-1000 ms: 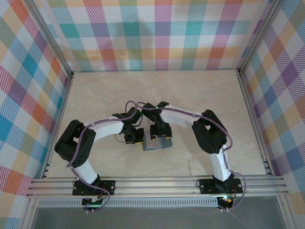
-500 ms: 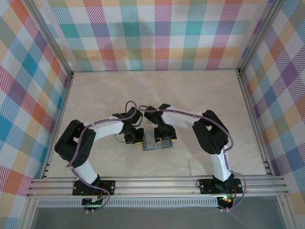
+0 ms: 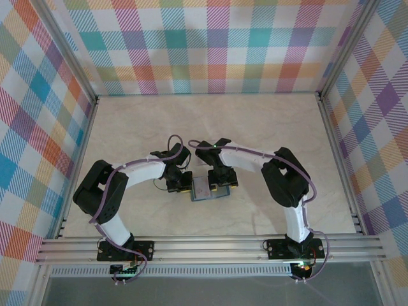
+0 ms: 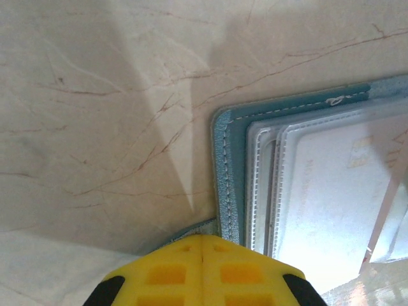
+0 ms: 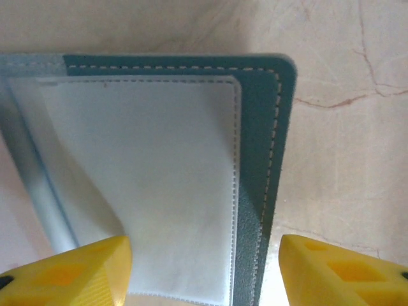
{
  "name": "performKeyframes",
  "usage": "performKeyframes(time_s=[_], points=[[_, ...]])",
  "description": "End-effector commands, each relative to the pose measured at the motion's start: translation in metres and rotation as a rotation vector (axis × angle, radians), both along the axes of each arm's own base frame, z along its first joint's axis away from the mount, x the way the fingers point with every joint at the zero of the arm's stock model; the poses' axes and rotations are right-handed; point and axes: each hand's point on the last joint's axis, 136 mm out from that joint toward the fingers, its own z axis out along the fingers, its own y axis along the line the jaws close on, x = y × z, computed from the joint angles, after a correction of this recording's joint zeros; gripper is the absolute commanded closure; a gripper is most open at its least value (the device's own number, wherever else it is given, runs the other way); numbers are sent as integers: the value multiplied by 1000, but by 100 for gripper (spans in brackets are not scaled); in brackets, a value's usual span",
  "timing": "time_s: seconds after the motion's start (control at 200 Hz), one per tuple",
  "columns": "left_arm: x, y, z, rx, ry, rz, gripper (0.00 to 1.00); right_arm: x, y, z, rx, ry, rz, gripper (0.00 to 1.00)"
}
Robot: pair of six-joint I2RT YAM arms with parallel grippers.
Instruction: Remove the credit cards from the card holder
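At the near edge, the two arm bases [image 3: 125, 247] stand bolted to the rail, and both arms curl inward to meet just ahead of them.

The card holder [image 3: 204, 190] lies open and flat on the table [image 3: 268, 127], near the middle and between the two grippers. The left gripper [image 4: 203, 271] is at the holder's left edge with its yellow fingers pressed together, gripping the cover's edge. It looks set there to pin the teal cover down so it will not slide or fold.

The right gripper [image 5: 204, 274] hangs over the right half with its jaws well apart, one finger on each side of the clear sleeves [image 5: 146, 178], and has hold of nothing. That spread suits reaching in for a card edge.

The credit cards [image 4: 325, 185] are not yet all out; one lies behind the holder. A whitish face shows through the plastic in the left wrist view, tucked inside the stitched pocket.

Farther back, the marbled table runs bare to the plaid walls [image 3: 204, 44].
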Motion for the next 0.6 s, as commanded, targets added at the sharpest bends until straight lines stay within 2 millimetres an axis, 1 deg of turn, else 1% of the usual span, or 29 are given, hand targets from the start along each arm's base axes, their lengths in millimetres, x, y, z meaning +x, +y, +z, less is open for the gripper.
performKeyframes(time_s=[0.0, 0.125, 0.195, 0.295, 0.43, 0.505, 0.595], points=[[2, -1, 16, 7, -27, -23, 94, -1, 6, 22, 74, -20, 6, 38], [2, -2, 24, -2, -40, -25, 94, -2, 14, 31, 139, -21, 6, 40], [2, -3, 27, -7, -46, -26, 94, -2, 19, 37, 173, -26, 7, 43], [2, -8, 32, -30, -53, -31, 94, 0, 30, 44, 255, -35, 10, 55], [-1, -20, 33, -75, -48, -40, 95, -1, 53, 44, 465, 19, -18, 74], [-2, -26, 35, -97, -48, -41, 96, -1, 63, 42, 571, 48, -32, 79], [-2, -35, 35, -123, -48, -45, 97, 0, 71, 37, 659, 68, -40, 84]])
